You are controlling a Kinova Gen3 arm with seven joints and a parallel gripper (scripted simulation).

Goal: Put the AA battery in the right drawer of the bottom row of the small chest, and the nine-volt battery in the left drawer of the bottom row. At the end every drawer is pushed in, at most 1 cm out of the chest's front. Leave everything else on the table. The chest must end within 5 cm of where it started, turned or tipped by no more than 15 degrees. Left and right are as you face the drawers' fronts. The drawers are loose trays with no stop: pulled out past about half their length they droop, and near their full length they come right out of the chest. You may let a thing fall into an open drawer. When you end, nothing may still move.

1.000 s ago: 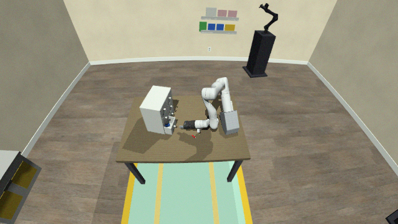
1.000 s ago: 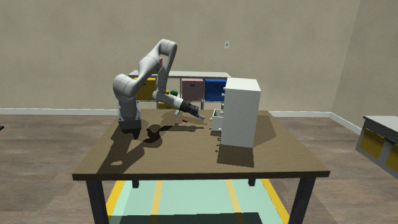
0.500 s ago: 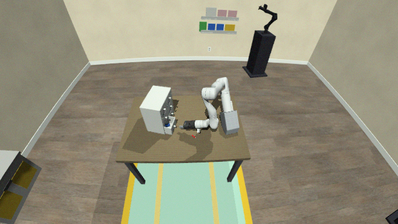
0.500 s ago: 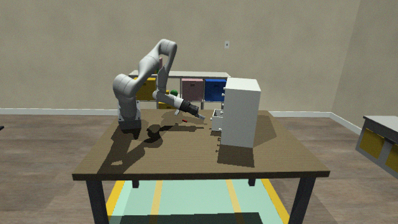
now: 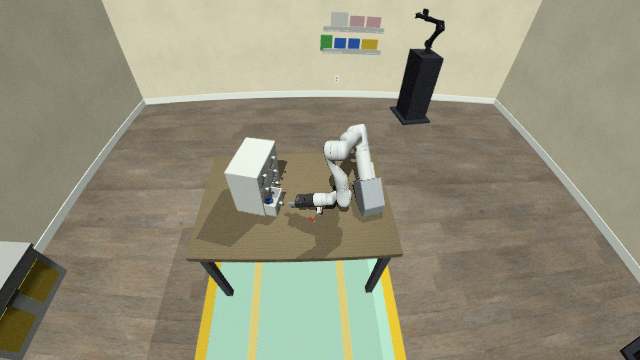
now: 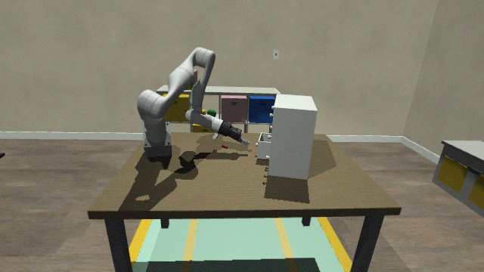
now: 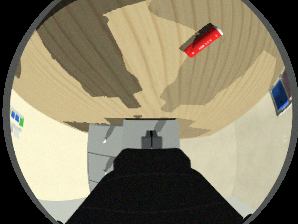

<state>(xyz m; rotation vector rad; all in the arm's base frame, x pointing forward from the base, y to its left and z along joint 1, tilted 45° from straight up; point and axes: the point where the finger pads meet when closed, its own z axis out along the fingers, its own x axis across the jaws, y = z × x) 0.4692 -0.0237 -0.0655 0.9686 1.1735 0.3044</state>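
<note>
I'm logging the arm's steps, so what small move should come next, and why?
Probably ease the gripper forward to push in the open drawer: its fingers are shut, pointing at the drawer's front, and something blue already lies inside.

The arm (image 5: 365, 157) (image 6: 181, 79) shows only a very slight change of pose from a second ago, and its shadow (image 6: 162, 187) on the tabletop (image 5: 260, 240) (image 6: 227, 189) shifts a touch with it; any finer movement is too small to tell.
</note>
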